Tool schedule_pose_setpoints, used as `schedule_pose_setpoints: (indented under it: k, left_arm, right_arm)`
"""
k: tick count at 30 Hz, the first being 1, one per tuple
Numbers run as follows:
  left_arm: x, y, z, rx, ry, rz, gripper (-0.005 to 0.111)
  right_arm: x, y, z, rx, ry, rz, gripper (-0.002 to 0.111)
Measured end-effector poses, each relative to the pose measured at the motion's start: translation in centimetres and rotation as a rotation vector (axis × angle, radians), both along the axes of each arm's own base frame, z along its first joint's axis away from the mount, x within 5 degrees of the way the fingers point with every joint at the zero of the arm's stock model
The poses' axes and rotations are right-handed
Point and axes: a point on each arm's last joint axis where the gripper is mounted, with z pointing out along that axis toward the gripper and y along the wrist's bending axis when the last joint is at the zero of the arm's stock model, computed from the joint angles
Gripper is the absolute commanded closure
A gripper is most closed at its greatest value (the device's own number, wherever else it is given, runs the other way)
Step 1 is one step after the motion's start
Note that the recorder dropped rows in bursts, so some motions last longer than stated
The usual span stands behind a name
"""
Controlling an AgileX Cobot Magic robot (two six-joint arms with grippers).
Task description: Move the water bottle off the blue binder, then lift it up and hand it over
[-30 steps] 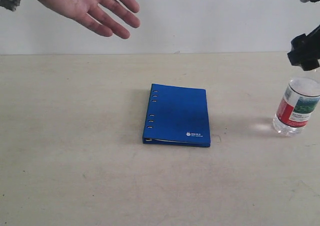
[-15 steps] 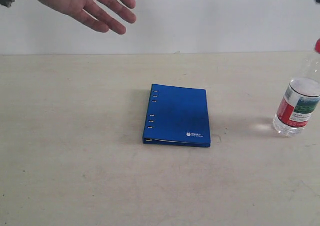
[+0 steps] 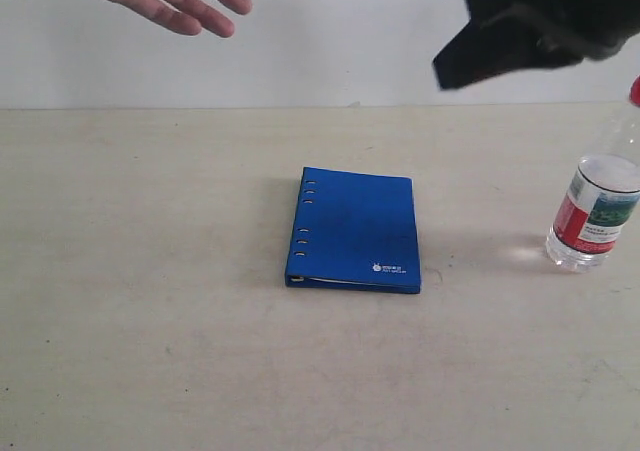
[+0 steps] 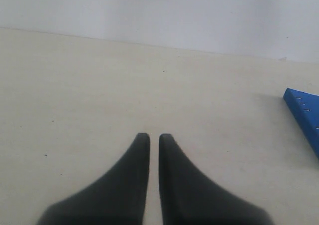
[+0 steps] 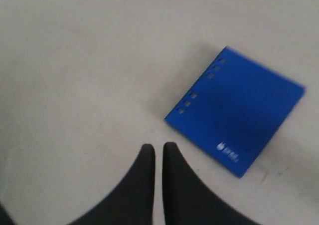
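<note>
Though speckled, beige table (image 3: 150, 351), white wall (image 3: 340, 41)

Open table (image 3: 480, 311) btwn binder (image 3: 355, 229) & bottle (image 3: 592, 216), well apart.

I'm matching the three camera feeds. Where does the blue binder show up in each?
Exterior view: blue binder, whole, centre of picture.
Left wrist view: one corner only, at the picture's edge.
Right wrist view: whole, just beyond the right end effector.
Shared landmark: its spine holes.
</note>
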Motion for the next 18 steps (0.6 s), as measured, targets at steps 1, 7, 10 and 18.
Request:
schedule_pose_setpoints:
  k: [1,7,10,18]
  left_arm:
    - [0.0,0.0,0.0,0.000,0.000,0.000,0.100]
    - [0.0,0.1,0.0,0.052,0.001,0.003,0.100]
    - [0.0,0.4,0.0,0.132,0.002,0.008,0.100]
    - [0.0,1.0,0.1,0.361,0.002,0.022,0.100]
  right_arm:
    - [-0.2,0.6,-0.5,-0.019,0.033,0.045,0.108]
    - [0.0,4.1,-4.0,-0.136,0.152,0.222,0.108]
    - [0.7,5.3,-6.2,-0.200,0.203,0.276,0.108]
    - [3.1,5.9,-11.3,-0.337,0.320,0.297,0.099]
